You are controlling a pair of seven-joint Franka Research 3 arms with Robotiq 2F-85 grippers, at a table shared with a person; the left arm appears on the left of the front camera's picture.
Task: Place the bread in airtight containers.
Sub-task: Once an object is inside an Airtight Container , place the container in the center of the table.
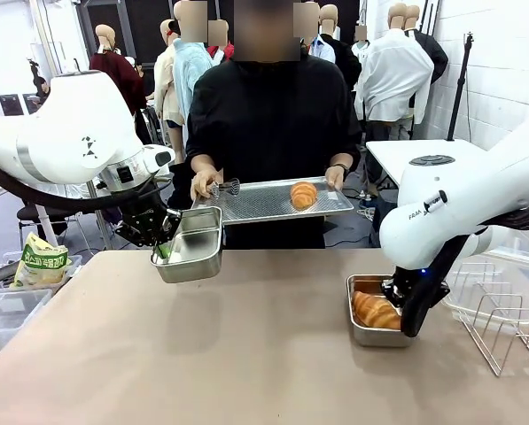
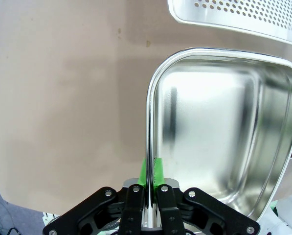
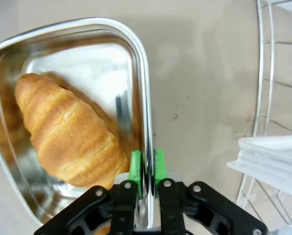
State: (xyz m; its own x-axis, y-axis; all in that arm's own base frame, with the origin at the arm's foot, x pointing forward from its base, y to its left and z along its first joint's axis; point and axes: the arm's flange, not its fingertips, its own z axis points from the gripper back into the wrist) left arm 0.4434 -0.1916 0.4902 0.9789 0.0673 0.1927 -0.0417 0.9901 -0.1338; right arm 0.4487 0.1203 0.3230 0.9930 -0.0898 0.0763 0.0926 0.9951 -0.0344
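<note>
Roughly halfway, judging by the layout. Noted one golden-brown ridged croissant (image 1: 376,311) lying in the small shiny steel tin (image 1: 370,339) at near right on the beige surface (image 1: 246,354), right pincer (image 3: 146,166) clamped on its rim. Found left pincer (image 2: 149,171) clamped on the rim of a second, empty steel tin (image 1: 193,252), held off the surface at left, just beside a person's large perforated steel tray (image 1: 255,205). Left to do: second croissant (image 1: 303,194), far on that tray, into the empty tin; then closing both.
</note>
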